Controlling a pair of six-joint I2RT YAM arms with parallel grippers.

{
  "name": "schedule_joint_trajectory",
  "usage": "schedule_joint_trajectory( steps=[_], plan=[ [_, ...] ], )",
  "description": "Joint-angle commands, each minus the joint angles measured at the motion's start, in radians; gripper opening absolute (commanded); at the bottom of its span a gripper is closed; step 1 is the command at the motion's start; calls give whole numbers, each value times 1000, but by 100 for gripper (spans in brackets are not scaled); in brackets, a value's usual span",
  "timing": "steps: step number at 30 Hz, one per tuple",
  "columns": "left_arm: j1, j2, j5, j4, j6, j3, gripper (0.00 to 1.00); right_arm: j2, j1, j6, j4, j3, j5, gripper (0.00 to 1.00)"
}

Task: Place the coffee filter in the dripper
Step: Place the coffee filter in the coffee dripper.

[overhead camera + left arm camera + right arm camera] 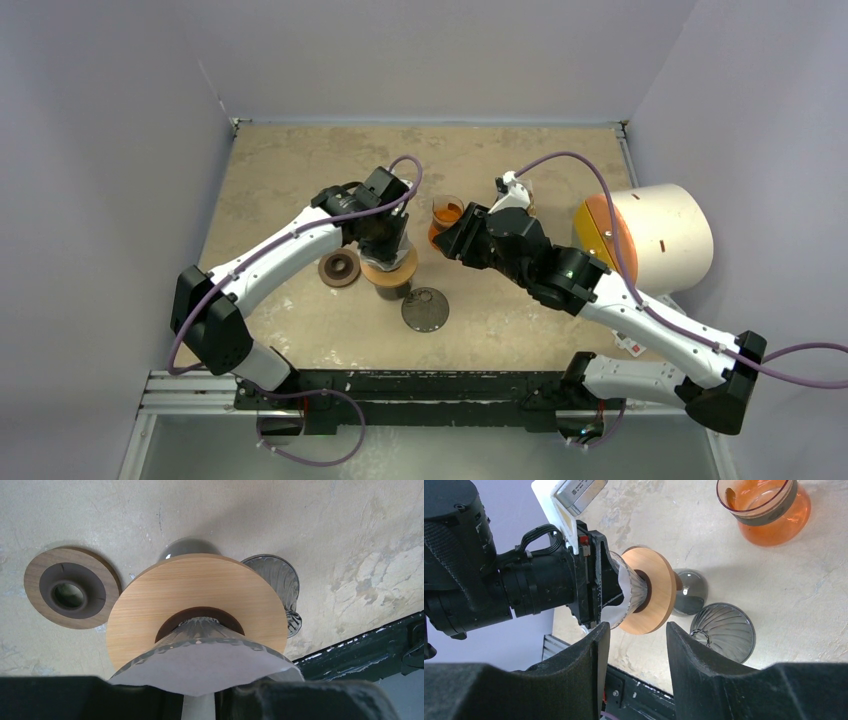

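The top external view hangs high above and behind the arm bases at 6 o'clock, facing down toward 12 over the whole surface [300, 170]. The left wrist view sits tight above the wood-collared dripper [197, 600], looking steeply down. The right wrist view faces that dripper side-on from about 2 o'clock, a little farther off. All three share it and the dark ribbed cone [722, 632] beside it.

Pale lilac walls [100, 100] enclose a mottled beige tabletop [280, 160].
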Motion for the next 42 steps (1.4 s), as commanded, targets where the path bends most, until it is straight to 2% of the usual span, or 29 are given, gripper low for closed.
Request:
schedule_joint_trajectory(
  steps=[1, 8, 16, 32, 38, 42],
  plan=[
    [-2, 1, 13, 6, 15, -15, 24, -17, -5, 3, 32, -8, 13, 49],
    [-2, -1, 22, 7, 18, 2, 21, -15, -5, 2, 36, -7, 12, 49],
    [-2, -2, 23, -16, 29, 46, 0, -20, -5, -1, 34, -4, 16, 49],
    [-3, -18, 22, -99, 59, 177, 0, -22, -6, -12, 30, -5, 13, 49],
    [-2, -63, 10, -143, 85, 239, 0, -25, -7, -84, 2, -14, 11, 48],
    [-2, -120, 44, -141, 105, 255, 0, -26, -6, -172, 20, -33, -59, 46]
  ],
)
